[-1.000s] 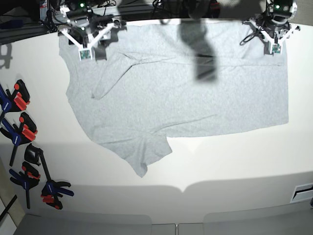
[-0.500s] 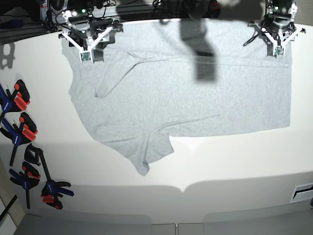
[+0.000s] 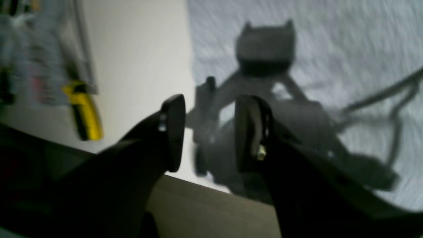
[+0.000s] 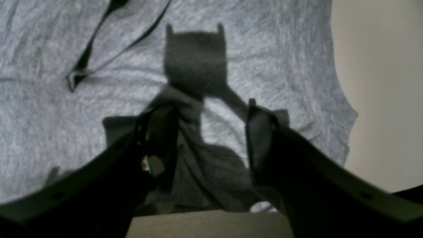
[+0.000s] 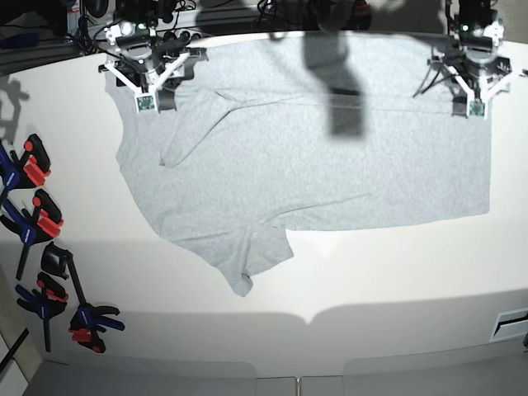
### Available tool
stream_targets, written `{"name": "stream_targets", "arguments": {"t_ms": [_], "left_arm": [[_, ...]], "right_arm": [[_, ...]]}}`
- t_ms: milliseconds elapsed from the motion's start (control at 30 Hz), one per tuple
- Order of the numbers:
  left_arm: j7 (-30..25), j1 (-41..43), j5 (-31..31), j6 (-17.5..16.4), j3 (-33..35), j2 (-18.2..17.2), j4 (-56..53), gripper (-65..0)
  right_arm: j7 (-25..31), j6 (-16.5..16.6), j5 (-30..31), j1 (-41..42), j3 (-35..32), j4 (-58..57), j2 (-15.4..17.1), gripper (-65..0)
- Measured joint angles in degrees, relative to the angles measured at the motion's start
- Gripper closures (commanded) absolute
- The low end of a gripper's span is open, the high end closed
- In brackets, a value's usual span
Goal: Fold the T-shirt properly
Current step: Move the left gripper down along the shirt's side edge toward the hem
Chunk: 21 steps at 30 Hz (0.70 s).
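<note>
One light heather-grey cotton T-shirt [image 5: 313, 157] lies spread on the white worktop [image 5: 396, 280]. Two pincers: left pincer [image 3: 208, 132] and right pincer [image 4: 211, 145], both apart, empty. Four clamps [image 5: 37, 223] lie alongside.

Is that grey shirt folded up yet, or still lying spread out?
Mostly spread out: the T-shirt lies flat across the table, with only one sleeve flopped over.

room: bare table [image 5: 396, 272] in front of the T-shirt [image 5: 313, 165], easy to reach | blocked: clamps [image 5: 41, 247] piled left of the T-shirt | back: wires and gear [image 5: 272, 10] crowd behind the T-shirt
</note>
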Motion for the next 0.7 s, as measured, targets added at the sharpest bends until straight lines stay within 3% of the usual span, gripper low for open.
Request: {"name": "stream_targets", "arguments": {"t_ms": [233, 400, 533, 600, 667, 700], "left_arm": [[3.1, -5.9, 0.3, -0.9, 0.0, -1.8, 1.2, -23.4], [-2.1, -9.7, 0.3, -1.0, 0.0, -5.1, 1.2, -23.3], [-3.1, -12.9, 0.4, -0.8, 0.0, -7.0, 1.2, -23.8], [-3.0, -14.2, 0.3, 0.0, 0.0, -6.8, 1.2, -31.3], [-3.6, -14.8, 0.3, 0.2, 0.0, -6.8, 1.2, -43.6], [-3.8, -14.8, 0.4, 0.2, 0.0, -6.8, 1.2, -45.1]], "right_arm": [[-1.1, 0.7, 0.0, 0.2, 0.0, 0.0, 0.0, -32.6], [-2.2, 0.8, -0.4, 0.0, 0.0, 1.9, 0.0, -32.6], [-2.3, 0.9, -0.5, -0.2, 0.0, 5.4, 0.0, -32.6], [-2.4, 0.9, -0.4, -0.1, 0.0, 6.6, 0.0, -32.6], [-2.5, 0.9, -0.4, 0.0, 0.0, 7.2, 0.0, -32.6], [-2.3, 0.9, -0.4, 0.0, 0.0, 7.3, 0.0, -32.6]]}}
